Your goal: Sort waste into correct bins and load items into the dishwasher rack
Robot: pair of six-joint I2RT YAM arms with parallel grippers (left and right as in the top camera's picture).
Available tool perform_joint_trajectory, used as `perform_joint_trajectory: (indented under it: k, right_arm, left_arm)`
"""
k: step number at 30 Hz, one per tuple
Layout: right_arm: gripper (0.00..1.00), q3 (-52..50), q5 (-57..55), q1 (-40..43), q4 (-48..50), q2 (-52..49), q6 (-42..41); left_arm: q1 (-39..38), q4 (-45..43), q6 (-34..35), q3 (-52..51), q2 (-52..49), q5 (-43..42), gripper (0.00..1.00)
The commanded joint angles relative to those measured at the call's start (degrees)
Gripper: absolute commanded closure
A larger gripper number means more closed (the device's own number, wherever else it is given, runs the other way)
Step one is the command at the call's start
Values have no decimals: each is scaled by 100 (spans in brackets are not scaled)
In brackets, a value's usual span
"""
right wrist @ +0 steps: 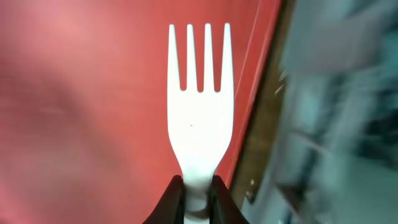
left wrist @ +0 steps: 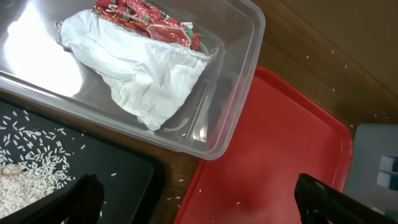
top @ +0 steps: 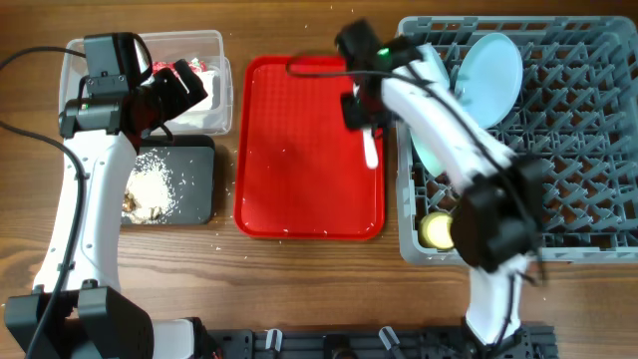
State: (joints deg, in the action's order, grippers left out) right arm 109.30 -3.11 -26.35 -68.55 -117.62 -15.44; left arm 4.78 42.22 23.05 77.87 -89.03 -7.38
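Centre frame, over the flat red tray (top: 299, 179), right jaws clamp a white plastic fork (right wrist: 199, 124); left jaws gape empty. Next, likely: deliver it into the grey pegged rack (top: 598, 179).

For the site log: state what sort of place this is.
Probably a robot lab setup staged as a dish-clearing station: grey dishwasher rack, red serving tray, right pincer holding a white plastic fork.

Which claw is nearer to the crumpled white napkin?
Left. The left claw hovers just beside the napkin in the clear tub; the right claw holds the fork over the red tray, well away.
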Motion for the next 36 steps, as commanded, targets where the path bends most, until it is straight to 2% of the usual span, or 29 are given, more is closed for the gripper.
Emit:
perform_joint_trajectory:
  k: [1, 3, 6, 11, 12, 13, 14, 16, 18, 20, 22, 24, 26, 27, 29, 31, 34, 36]
  right_arm:
    - [96, 286, -575, 157, -420, 1574, 317]
    - [96, 275, -1274, 367, -1182, 2096, 426]
    - [96, 251, -2037, 927, -2135, 2236, 83]
    - [95, -1379, -1965, 2035, -1690, 2221, 184]
    - [88, -1587, -1928, 2094, -1615, 2221, 210]
    - [76, -1856, -1930, 2146, -1545, 2221, 210]
    - [55, -2024, -1930, 2151, -1482, 2221, 216]
    - [45, -2074, -1834, 2151, -1432, 2225, 197]
    - [40, -2000, -1576, 2151, -1464, 2238, 273]
    - [39, -1755, -1185, 2149, -1598, 2247, 503]
    - [39, -1209, -739, 2146, -1751, 2402, 509]
    - [39, -656, 125, 2105, -1781, 2699, 894]
    - [34, 68, 824, 2074, -1943, 3156, 1069]
    - [0, 350, 1233, 2074, -1937, 3423, 846]
    - [0, 415, 1827, 2074, -1644, 3991, -275]
    - [0, 415, 1823, 2074, -1633, 4334, -916]
    - [0, 411, 1722, 2074, -1624, 4660, -1150]
    - [0, 407, 1281, 2074, -1628, 4734, -1152]
  left_arm:
    - [11, -13, -9, 4, 0, -9, 0]
    - [11, -13, -9, 4, 0, -9, 0]
    - [11, -13, -9, 4, 0, -9, 0]
    - [11, -13, -9, 4, 0, -9, 0]
    - [11, -13, -9, 4, 0, -9, 0]
    - [11, -13, -9, 4, 0, -9, 0]
    - [11, -13, -9, 4, 0, -9, 0]
    - [11, -13, -9, 4, 0, -9, 0]
    - [11, -13, -9, 4, 0, -9, 0]
    - [11, -13, -9, 4, 0, -9, 0]
    - [11, -13, -9, 4, 0, -9, 0]
    - [11, -13, -9, 4, 0, -9, 0]
    - [11, -13, -9, 4, 0, -9, 0]
    - [11, -13, -9, 4, 0, -9, 0]
    - [11, -13, -9, 4, 0, -9, 0]
    - [11, -13, -9, 4, 0, -9, 0]
    - [11, -13, -9, 4, 0, -9, 0]
    - [11, -13, -9, 4, 0, -9, 0]
